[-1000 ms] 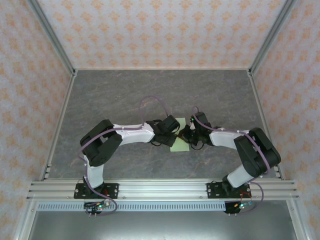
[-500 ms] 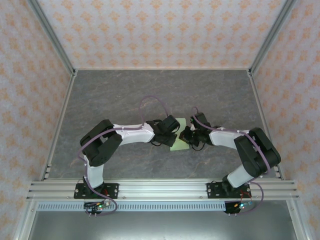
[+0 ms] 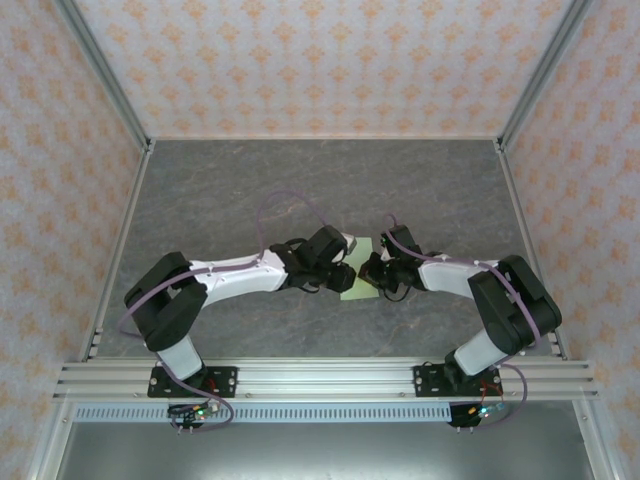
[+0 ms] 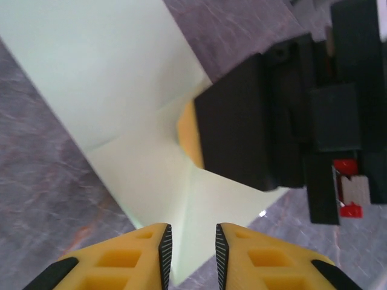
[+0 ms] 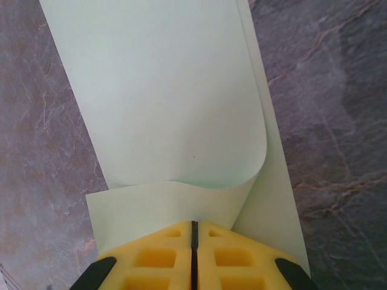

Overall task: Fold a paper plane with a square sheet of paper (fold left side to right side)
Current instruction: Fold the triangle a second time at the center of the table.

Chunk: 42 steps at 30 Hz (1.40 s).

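Note:
The square sheet of paper (image 3: 357,289) lies pale green on the grey table between my two grippers, partly folded. In the right wrist view one layer of the sheet (image 5: 163,90) curls over another in a loose roll. My right gripper (image 5: 195,223) is shut, its yellow tips resting on the paper's folded part. The left wrist view shows the creased sheet (image 4: 121,78) with the right gripper's fingertip (image 4: 188,130) pressing on it. My left gripper (image 4: 190,248) hangs open by a narrow gap over the sheet's near corner. From above, the left gripper (image 3: 347,273) and right gripper (image 3: 369,270) nearly meet.
Grey marbled table (image 3: 250,190) inside patterned walls, with metal posts (image 3: 105,75) at the back corners. An aluminium rail (image 3: 320,380) carries both arm bases along the near edge. Open tabletop lies behind and to both sides of the paper.
The left gripper's jaws have parted from shut to a narrow gap. The left arm's elbow has swung out to the left and lower. The right arm has not moved.

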Each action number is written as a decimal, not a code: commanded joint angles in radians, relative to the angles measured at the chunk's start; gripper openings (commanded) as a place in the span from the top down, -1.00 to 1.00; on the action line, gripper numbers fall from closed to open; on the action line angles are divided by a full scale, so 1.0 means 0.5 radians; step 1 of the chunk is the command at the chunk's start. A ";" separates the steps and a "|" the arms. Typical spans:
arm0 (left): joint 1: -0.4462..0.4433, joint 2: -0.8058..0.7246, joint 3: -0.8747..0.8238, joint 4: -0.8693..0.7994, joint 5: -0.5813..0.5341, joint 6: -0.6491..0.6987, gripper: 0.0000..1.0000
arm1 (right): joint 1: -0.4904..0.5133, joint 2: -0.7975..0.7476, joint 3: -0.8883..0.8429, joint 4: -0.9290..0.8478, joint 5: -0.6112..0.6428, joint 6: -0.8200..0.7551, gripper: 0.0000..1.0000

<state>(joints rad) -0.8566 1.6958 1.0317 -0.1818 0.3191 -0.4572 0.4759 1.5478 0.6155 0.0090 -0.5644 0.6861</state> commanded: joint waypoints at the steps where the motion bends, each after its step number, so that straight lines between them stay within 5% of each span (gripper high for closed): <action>1: 0.006 0.060 -0.031 0.190 0.241 -0.109 0.45 | 0.005 0.049 0.012 -0.088 0.071 -0.028 0.78; 42: 0.007 0.154 -0.497 0.473 0.354 -0.498 0.67 | 0.005 0.085 0.081 -0.177 0.078 -0.071 0.79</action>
<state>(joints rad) -0.8497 1.7874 0.8471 0.0940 0.4641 -0.6628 0.4759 1.5612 0.6403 -0.0265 -0.5671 0.6708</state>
